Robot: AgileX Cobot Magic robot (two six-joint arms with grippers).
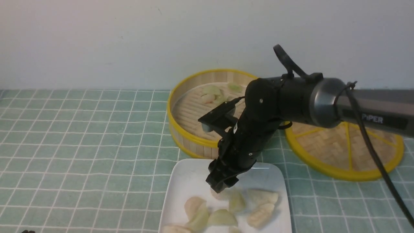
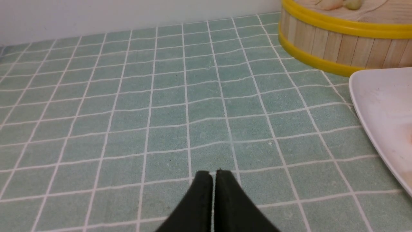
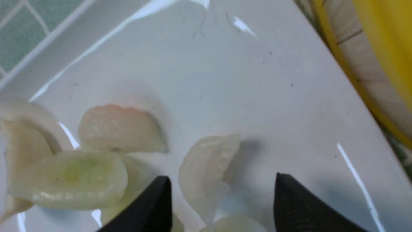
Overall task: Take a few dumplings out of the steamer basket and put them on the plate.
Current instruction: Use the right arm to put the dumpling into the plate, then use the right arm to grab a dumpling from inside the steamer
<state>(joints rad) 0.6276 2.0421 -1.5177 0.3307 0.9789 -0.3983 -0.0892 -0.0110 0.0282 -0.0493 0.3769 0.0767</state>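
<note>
The white plate (image 1: 190, 176) lies at the front with several dumplings (image 1: 260, 210) on it. My right gripper (image 1: 221, 187) hangs just above them, open. In the right wrist view a cream dumpling (image 3: 206, 167) lies loose on the plate (image 3: 257, 80) between the spread fingertips of the gripper (image 3: 222, 180), beside a pinkish dumpling (image 3: 119, 129) and a pale green one (image 3: 70, 175). Behind the plate the steamer basket (image 1: 181, 136) holds a few more dumplings (image 1: 212, 94). My left gripper (image 2: 212, 174) is shut and empty, low over the tablecloth, left of the plate (image 2: 383, 109).
A flat woven disc with yellow spokes (image 1: 349, 152) lies right of the basket. The green checked tablecloth (image 1: 81, 145) covers the table, and a white wall stands behind. The basket's wall (image 2: 338, 45) is close to the plate's far edge.
</note>
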